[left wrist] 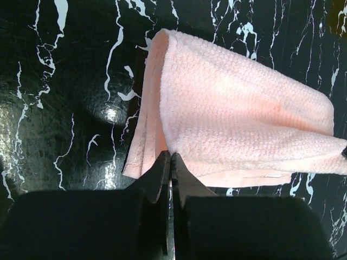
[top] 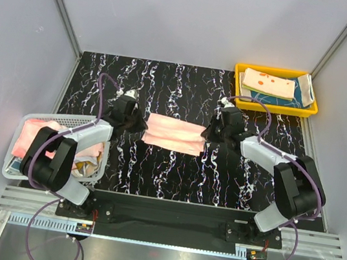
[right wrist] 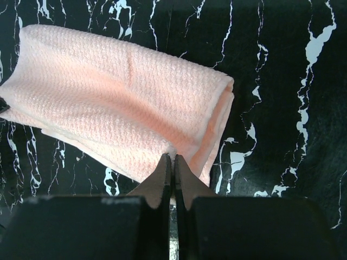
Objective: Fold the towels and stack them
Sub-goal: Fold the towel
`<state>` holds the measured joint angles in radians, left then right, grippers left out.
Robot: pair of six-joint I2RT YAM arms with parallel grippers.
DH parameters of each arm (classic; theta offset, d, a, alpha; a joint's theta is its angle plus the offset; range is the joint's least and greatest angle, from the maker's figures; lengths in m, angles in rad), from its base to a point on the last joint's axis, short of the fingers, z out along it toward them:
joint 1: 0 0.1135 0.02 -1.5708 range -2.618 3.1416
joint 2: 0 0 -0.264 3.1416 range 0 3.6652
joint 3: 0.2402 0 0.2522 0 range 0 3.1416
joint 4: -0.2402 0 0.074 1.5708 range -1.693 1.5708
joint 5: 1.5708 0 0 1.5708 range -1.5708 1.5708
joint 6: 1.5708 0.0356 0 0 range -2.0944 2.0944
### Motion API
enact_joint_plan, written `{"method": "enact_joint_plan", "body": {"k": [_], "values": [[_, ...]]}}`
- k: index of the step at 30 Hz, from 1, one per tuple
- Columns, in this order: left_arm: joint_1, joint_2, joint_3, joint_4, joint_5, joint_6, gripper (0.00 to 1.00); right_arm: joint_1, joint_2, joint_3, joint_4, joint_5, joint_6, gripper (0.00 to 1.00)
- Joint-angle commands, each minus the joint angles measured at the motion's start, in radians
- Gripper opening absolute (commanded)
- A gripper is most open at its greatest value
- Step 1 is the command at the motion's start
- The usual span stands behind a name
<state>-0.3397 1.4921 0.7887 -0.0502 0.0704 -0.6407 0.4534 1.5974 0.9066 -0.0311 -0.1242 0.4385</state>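
A pale pink towel (top: 174, 134), folded into a long strip, lies on the black marbled table between my two arms. My left gripper (top: 136, 123) is shut on its left end; in the left wrist view the fingertips pinch the towel's near edge (left wrist: 171, 157), the cloth (left wrist: 238, 124) stretching away right. My right gripper (top: 211, 133) is shut on its right end; in the right wrist view the fingertips pinch the towel's near edge (right wrist: 173, 157), the cloth (right wrist: 119, 103) stretching left. Folded towels, one orange-and-cream (top: 270, 83) over a teal one (top: 276, 99), lie in the yellow tray.
The yellow tray (top: 275, 108) stands at the back right. A white mesh basket (top: 31, 118) at the near left holds crumpled towels (top: 32, 135), pink and patterned. Grey walls close in the table on three sides.
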Motion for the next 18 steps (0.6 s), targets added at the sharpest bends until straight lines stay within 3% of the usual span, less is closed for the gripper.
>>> {"method": "enact_joint_plan", "body": {"k": [1, 5, 9, 12, 18], "values": [[-0.004, -0.032, -0.031, 0.078, -0.031, -0.004, 0.00, 0.014, -0.030, -0.037, 0.078, 0.005, 0.020, 0.03], [-0.010, -0.015, -0.054, 0.088, -0.034, -0.004, 0.01, 0.021, -0.008, -0.077, 0.123, -0.031, 0.051, 0.14], [-0.021, -0.045, -0.072, 0.075, -0.029, -0.004, 0.32, 0.021, -0.043, -0.095, 0.117, -0.052, 0.071, 0.28], [-0.027, -0.119, -0.056, 0.023, -0.041, 0.010, 0.39, 0.021, -0.091, -0.083, 0.064, -0.037, 0.074, 0.37], [-0.033, -0.174, 0.055, -0.095, -0.055, 0.036, 0.41, 0.021, -0.158, -0.029, -0.092, 0.041, 0.085, 0.39]]}}
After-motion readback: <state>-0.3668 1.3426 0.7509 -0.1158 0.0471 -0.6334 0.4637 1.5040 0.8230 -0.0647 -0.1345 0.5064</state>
